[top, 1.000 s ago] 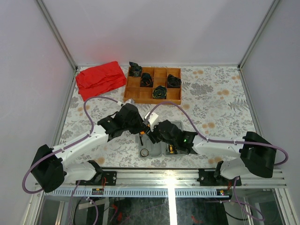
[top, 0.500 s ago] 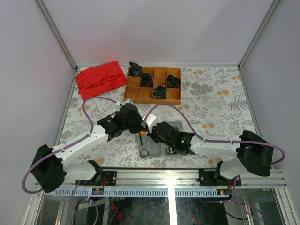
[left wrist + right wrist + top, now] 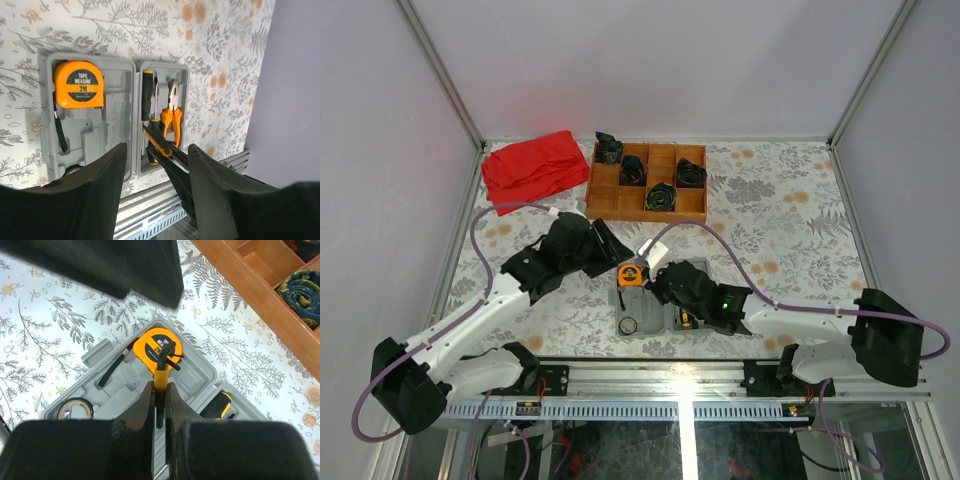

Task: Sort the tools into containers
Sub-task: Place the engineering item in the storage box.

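left tool (image 3: 157, 150) withdrawn, round orange tape measure (image 3: 78, 84) bared

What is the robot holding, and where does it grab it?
The right gripper pinches a small yellow tool by its yellow shaft, black tip free. The left gripper holds nothing.

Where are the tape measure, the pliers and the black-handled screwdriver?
tape measure (image 3: 78, 85): left wrist view, on its orange label face.
pliers (image 3: 174, 94): left wrist view, on the silver head.
screwdriver (image 3: 147, 97): left wrist view, on its black handle.
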`<state>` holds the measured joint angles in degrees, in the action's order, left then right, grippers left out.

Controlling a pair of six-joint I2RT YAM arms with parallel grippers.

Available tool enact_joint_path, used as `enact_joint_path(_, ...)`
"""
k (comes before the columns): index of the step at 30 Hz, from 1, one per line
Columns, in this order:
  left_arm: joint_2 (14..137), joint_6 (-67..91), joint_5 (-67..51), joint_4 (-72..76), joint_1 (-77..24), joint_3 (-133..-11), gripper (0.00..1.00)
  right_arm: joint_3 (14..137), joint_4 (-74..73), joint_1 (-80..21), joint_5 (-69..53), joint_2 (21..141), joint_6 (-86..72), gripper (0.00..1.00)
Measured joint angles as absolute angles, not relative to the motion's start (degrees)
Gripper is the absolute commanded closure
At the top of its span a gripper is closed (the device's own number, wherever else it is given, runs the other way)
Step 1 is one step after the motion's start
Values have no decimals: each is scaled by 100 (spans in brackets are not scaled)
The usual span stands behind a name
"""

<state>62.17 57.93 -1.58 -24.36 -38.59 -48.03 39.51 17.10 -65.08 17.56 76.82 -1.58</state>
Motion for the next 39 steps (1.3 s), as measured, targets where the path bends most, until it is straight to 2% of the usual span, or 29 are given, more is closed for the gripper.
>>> enact_joint_path(5,5830,5535,-362,-2453,-3476,-4810,48,3402,2112,-6501,1544,6987,30,100)
enact_joint_path(9,5673,5205,-628,-2541,-3247,-4919,48,2853,2534,-6486,696,6281,729,100)
enact_joint_path(15,5557,4552,-1199,-2578,-3144,-5122,49,2193,2727,-6486,-810,5127,3015,100)
enact_joint_path(18,5542,4292,-1636,-2569,-3144,-5188,49,2032,2585,-6488,-1184,4786,4233,100)
enact_joint_path(28,5496,3979,-2869,-2344,-3144,-5203,52,2731,1278,-6486,-1146,4696,7546,100)
enact_joint_path(39,5374,4746,-3734,-639,-3144,-4512,56,2923,1461,-6486,-862,4936,9651,100)
